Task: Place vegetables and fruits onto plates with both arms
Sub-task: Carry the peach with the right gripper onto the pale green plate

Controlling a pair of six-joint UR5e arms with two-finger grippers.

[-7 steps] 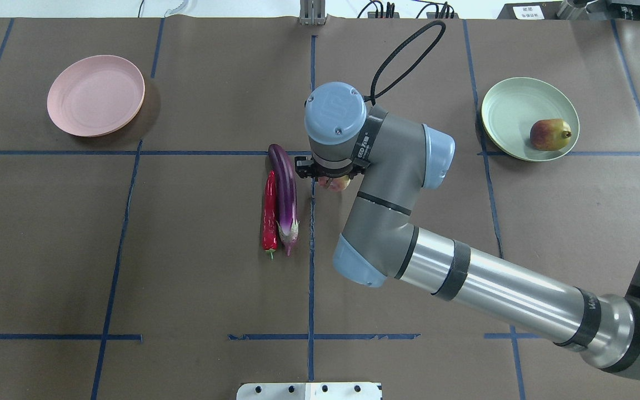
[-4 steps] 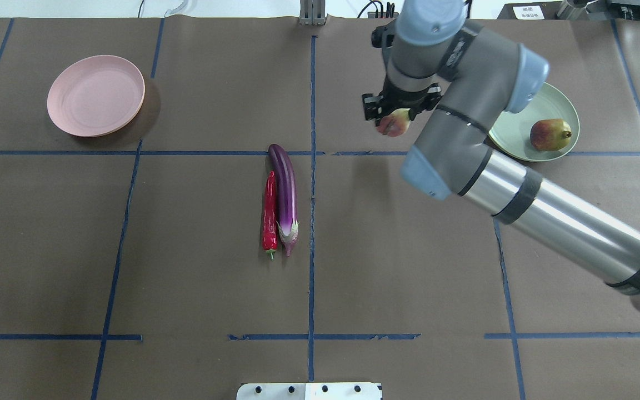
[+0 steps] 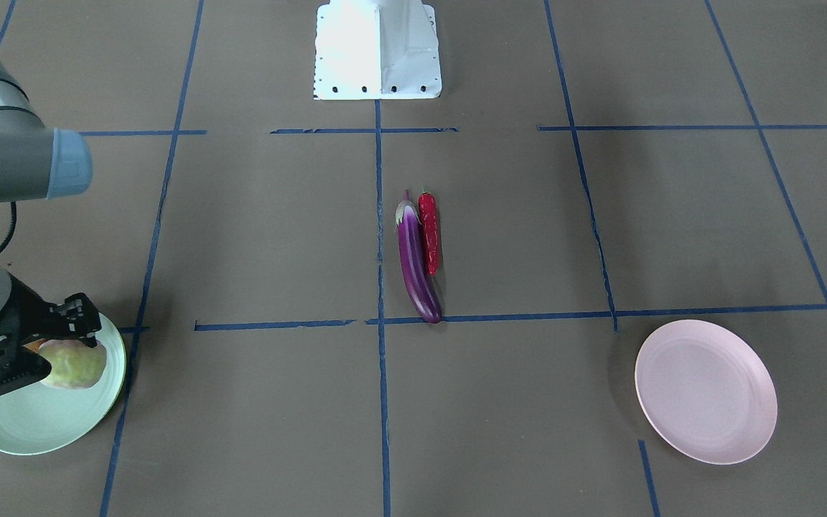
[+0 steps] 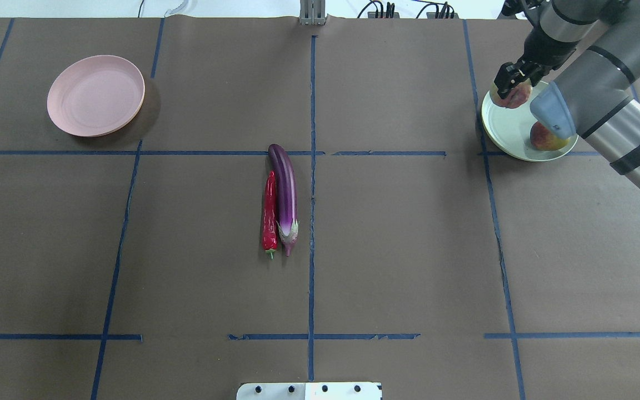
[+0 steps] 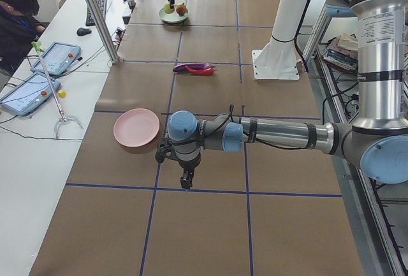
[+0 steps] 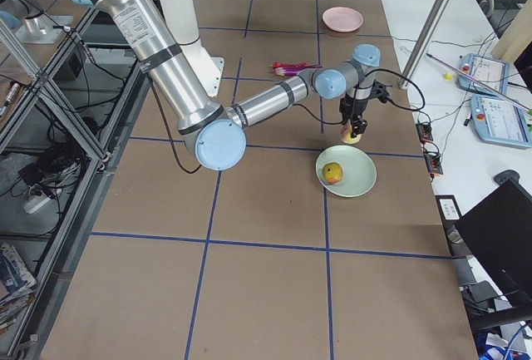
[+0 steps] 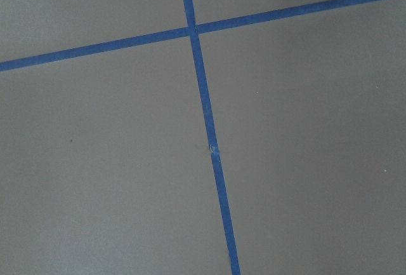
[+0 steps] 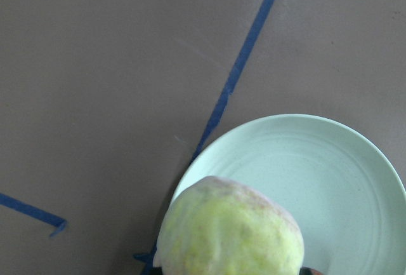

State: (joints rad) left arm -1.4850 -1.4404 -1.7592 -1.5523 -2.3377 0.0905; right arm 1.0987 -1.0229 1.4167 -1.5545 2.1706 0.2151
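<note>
My right gripper [image 4: 511, 89] is shut on the bumpy pale-green and pink fruit [image 4: 512, 96] and holds it over the left rim of the mint green plate [image 4: 504, 129]. The fruit fills the bottom of the right wrist view [image 8: 231, 230], above the plate [image 8: 336, 173]. The pomegranate [image 4: 542, 140] lies on that plate, partly behind my arm. The purple eggplant [image 4: 286, 191] and red chili [image 4: 269, 214] lie side by side, touching, at the table's middle. The pink plate [image 4: 96, 103] is empty at the far left. My left gripper [image 5: 186, 179] hangs near the pink plate [image 5: 136, 127]; I cannot tell its state.
Blue tape lines grid the brown table [image 4: 398, 250]. The white base block [image 3: 377, 50] stands at the robot's edge. An operator and tablets [image 5: 54, 59] sit at a side table. The left wrist view shows only table and tape [image 7: 203, 97].
My right arm has carried the bumpy fruit from beside the eggplant to the right and away from me, to above the mint green plate's rim. The vegetables have not moved.
</note>
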